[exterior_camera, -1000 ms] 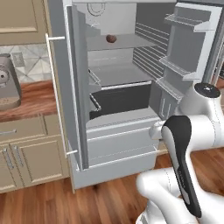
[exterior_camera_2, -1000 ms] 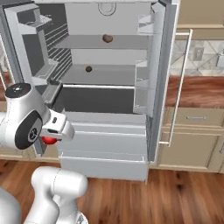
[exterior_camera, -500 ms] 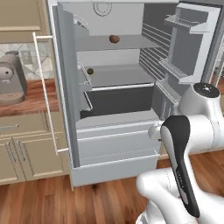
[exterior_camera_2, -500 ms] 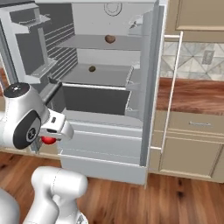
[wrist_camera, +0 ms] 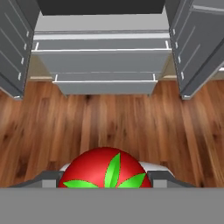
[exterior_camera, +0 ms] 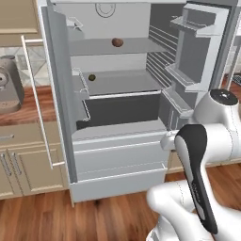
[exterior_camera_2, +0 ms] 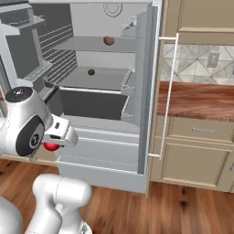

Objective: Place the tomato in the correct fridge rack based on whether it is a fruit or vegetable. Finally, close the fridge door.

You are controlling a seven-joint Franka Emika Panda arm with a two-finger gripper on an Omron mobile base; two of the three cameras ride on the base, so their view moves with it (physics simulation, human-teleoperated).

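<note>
Two fingers (wrist_camera: pixel 105 186) are clamping the tomato (wrist_camera: pixel 105 168) between them, the open fridge (wrist_camera: pixel 103 52) sitting ahead of the fingers.

Glossy red tomato (wrist_camera: pixel 105 168) with green stem leaves — grey fridge (exterior_camera: pixel 117 141), brown wood-grain floor (wrist_camera: pixel 109 122).

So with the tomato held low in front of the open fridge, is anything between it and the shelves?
Nothing visible blocks it. The end effector grips the tomato over bare wood floor, both fridge doors stand open, and the shelves hold only a brown lump and a small dark item, with room beside them.
</note>
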